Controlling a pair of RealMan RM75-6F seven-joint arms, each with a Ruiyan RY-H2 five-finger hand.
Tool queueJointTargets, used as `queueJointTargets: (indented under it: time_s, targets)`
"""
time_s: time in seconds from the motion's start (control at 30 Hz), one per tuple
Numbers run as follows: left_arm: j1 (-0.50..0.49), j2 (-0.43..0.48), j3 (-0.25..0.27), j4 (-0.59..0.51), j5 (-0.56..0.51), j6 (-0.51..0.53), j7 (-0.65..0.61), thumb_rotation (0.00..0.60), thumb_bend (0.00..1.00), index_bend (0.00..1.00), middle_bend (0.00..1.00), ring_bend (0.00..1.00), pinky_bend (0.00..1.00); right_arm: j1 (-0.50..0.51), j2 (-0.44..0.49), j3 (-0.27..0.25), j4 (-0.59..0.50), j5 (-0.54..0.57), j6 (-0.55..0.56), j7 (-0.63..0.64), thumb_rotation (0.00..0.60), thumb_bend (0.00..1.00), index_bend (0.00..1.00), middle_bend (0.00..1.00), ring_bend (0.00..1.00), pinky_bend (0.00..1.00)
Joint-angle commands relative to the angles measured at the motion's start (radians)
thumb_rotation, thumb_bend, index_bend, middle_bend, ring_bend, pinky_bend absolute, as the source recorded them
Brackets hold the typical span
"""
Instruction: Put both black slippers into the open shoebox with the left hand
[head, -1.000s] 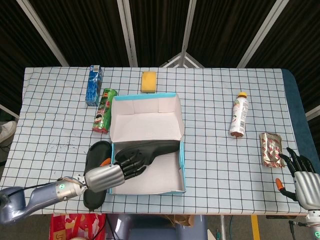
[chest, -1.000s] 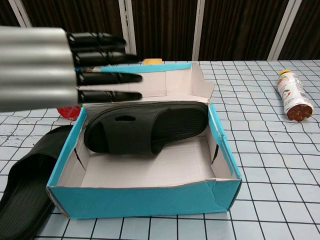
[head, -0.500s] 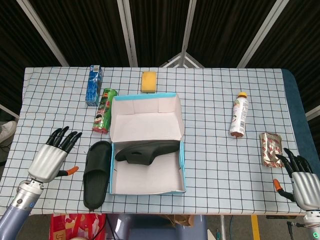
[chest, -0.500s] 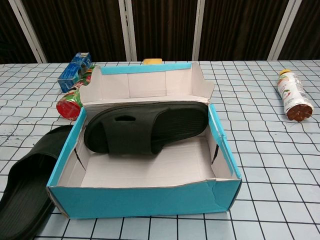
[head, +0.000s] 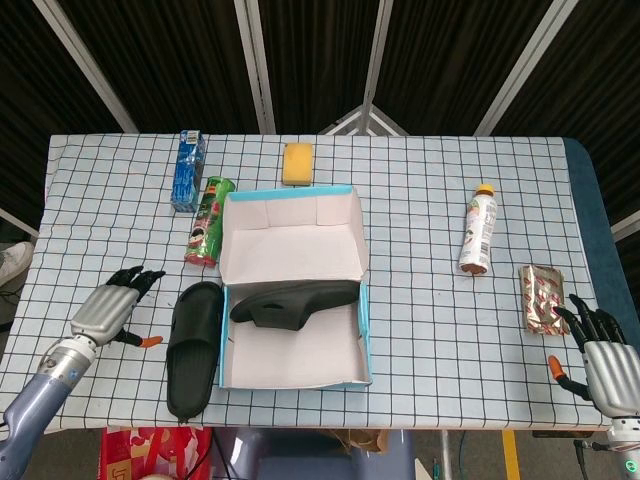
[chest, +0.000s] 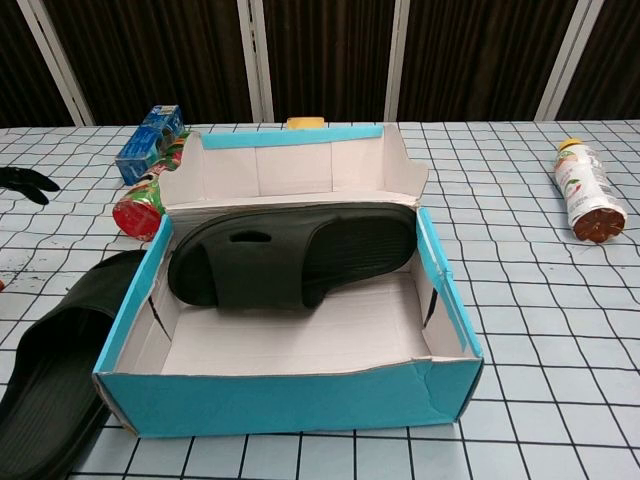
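One black slipper (head: 292, 303) already lies inside the open shoebox (head: 366, 330), tilted, its heel end propped toward the box's 3 o'clock wall and its strap end down near the 9 o'clock wall; the chest view shows it leaning across the back half of the box floor. The second black slipper (head: 194, 346) is on the table just beside the box's 9 o'clock wall, lying flat with its length running from 12 to 6 o'clock, and nothing touches it.

Your left hand (head: 104, 308) sits at 9 o'clock of that outside slipper, near it but apart. It is released: fingers spread and pointing toward 1 o'clock, holding nothing. In the chest view only its dark fingertips (chest: 25, 180) show at the left edge.

Your right hand (head: 606, 362) is at the table's far 4 o'clock corner, well apart from the box, fingers splayed and empty.

Around the box: a green can (head: 209, 220) lies on its side at 10 o'clock of the box, close to its raised lid flap, with a blue carton (head: 188, 170) just beyond it toward 11 o'clock. A yellow sponge (head: 297, 163) sits at 12 o'clock. A bottle with a yellow cap (head: 478, 229) lies at 2 o'clock, well apart, and a foil snack packet (head: 541, 298) rests at 3 o'clock, near your right hand.
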Motion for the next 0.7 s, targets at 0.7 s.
queueJointTargets:
  time_s: [0.7]
  targets:
    - [-0.091, -0.166, 0.018, 0.106, -0.05, -0.084, 0.133, 0.504, 0.16, 0.1, 0.23, 0.0, 0.06, -0.001, 0.003, 0.0, -0.008, 0.006, -0.001, -0.004, 0.6, 0.4, 0.17, 0.05, 0.13, 0.09]
